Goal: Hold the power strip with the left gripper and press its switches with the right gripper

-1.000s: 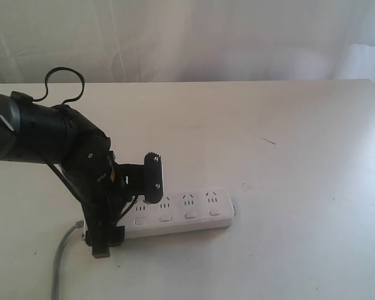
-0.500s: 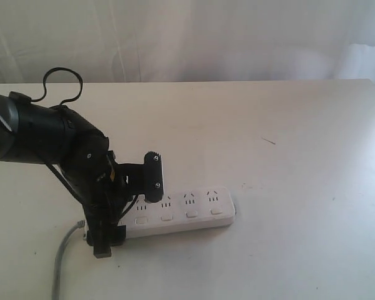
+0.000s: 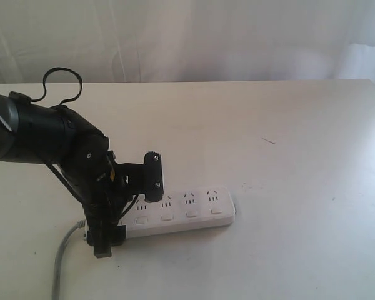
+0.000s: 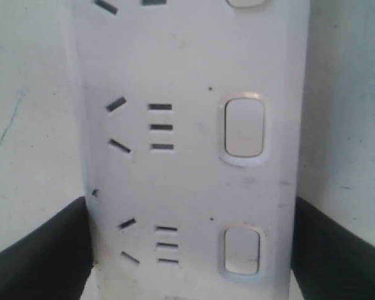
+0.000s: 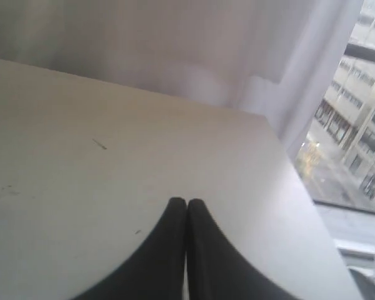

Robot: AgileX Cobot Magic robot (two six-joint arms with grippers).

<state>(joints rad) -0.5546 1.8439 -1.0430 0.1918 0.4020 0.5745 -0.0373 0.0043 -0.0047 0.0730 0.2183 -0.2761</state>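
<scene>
The white power strip point(image 3: 194, 215) lies flat near the table's front, its grey cord point(image 3: 61, 256) trailing off to the left. My left gripper point(image 3: 128, 212) straddles the strip's left part, one black jaw plate at the far edge and one at the near edge. In the left wrist view both jaws press against the long sides of the power strip point(image 4: 187, 175), so the left gripper point(image 4: 190, 250) is shut on it. Two white switches point(image 4: 244, 128) show beside their sockets there. My right gripper point(image 5: 186, 204) is shut, empty, over bare table, and out of the exterior view.
The white table point(image 3: 287, 137) stretches to the right and back of the strip. A curtain point(image 3: 187, 37) hangs behind it. In the right wrist view the table's edge point(image 5: 300, 187) runs beside a window.
The strip's right end has stayed in place, with the left gripper still on it. The right gripper's motion cannot be judged.
</scene>
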